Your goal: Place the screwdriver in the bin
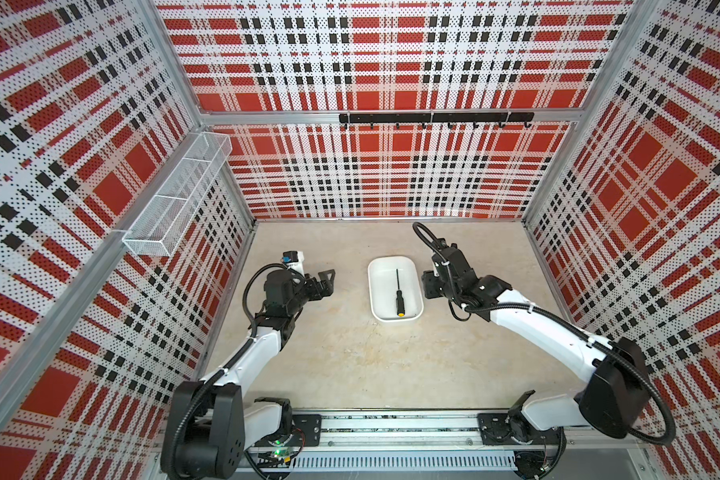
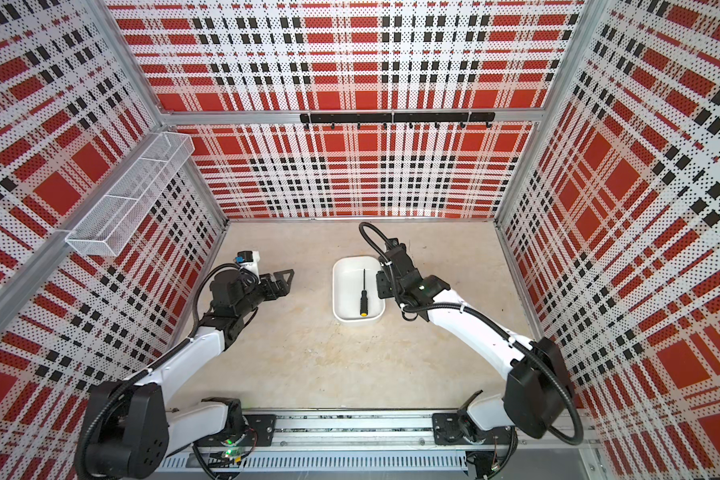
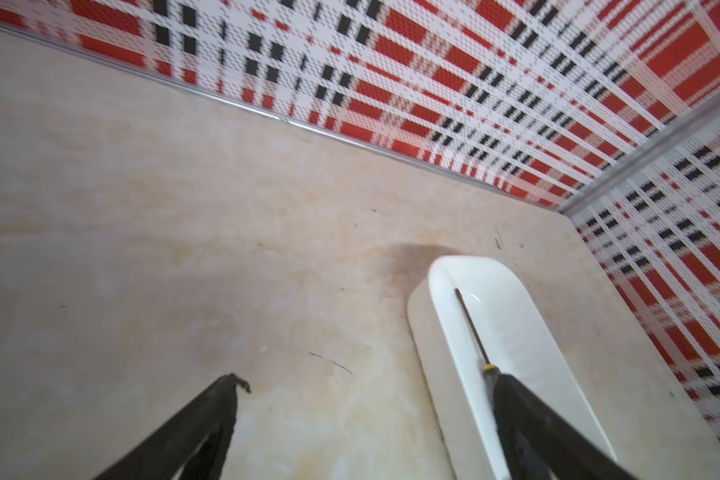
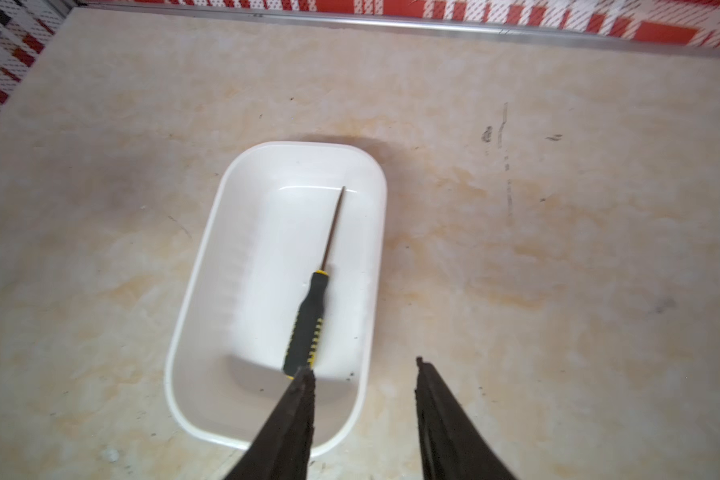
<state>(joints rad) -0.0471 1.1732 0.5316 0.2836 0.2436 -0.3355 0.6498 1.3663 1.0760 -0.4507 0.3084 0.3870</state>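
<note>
The left gripper (image 1: 328, 281) hovers with its jaws spread wide and empty, well apart from the bin (image 1: 381, 286), with bare table between them. The bin stands near the middle of the table (image 1: 350, 365), clear of every wall, with open surface on all four sides. The screwdriver (image 1: 399, 295) lies flat inside it, lengthwise, with its shaft tip near the far end wall and its yellow cap near the front end wall. The right gripper (image 4: 362, 368) hangs at the bin's right rim with its jaws parted and nothing between them. In the right wrist view one finger is over the handle's end and the other is outside the rim, over the table.

There are two arms, one bin, one screwdriver, one wire-mesh basket (image 1: 175, 195) of three compartments on the left wall, and one black hook rail (image 1: 435, 118) on the back wall.

The tabletop is beige, marbled and lightly scuffed. Perforated red, white and black plaid panels in aluminium frames close it on three sides.
</note>
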